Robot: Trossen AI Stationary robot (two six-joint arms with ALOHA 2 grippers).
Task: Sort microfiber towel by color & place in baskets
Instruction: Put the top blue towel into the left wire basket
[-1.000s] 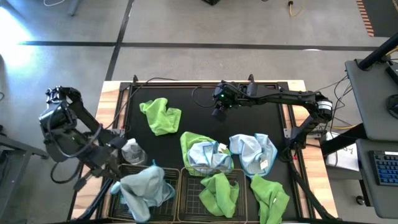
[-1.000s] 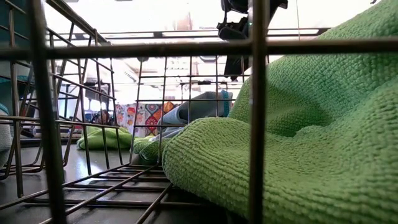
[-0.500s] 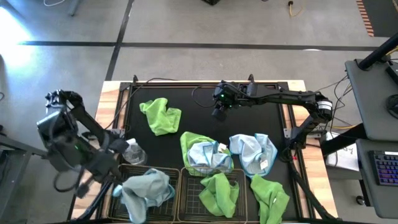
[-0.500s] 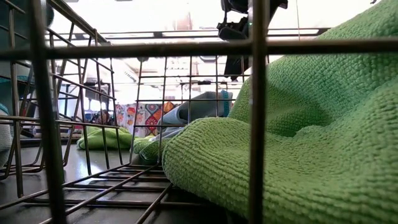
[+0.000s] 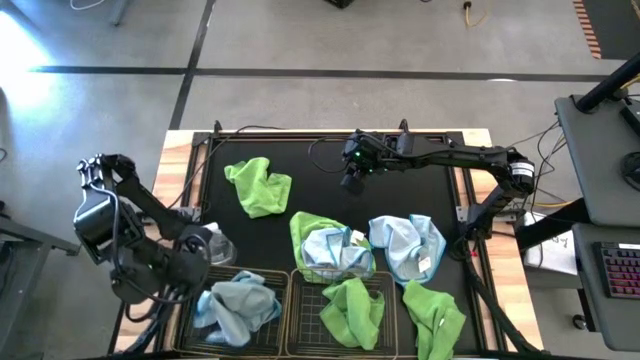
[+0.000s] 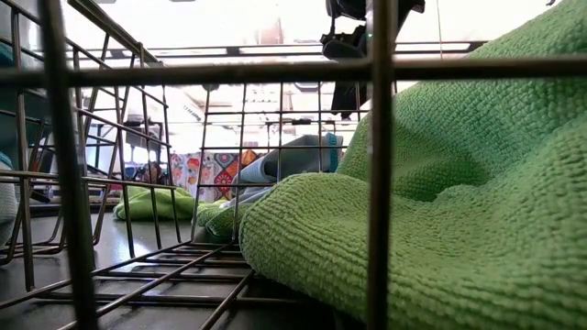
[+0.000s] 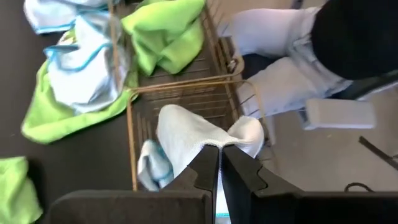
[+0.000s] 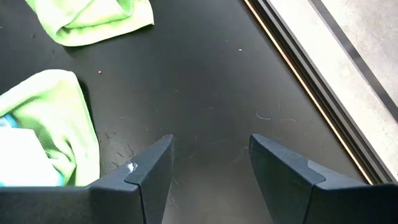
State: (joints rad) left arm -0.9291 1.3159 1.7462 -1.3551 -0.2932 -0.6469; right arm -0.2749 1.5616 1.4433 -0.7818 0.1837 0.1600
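The left hand (image 7: 220, 163), pinching a pale blue microfiber towel (image 7: 186, 134) over the left basket (image 5: 205, 280), shows it light and floppy, best gathered by a raised fold; the right hand (image 8: 210, 163) waits spread above the far desk.

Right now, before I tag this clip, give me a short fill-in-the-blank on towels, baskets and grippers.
1. The left gripper is shut on a pale ____ towel.
2. That towel hangs into the ____ basket.
3. The right basket holds a lime ____ towel.
4. The right gripper hovers ____ over the black mat.

Missing words: blue; left; green; open
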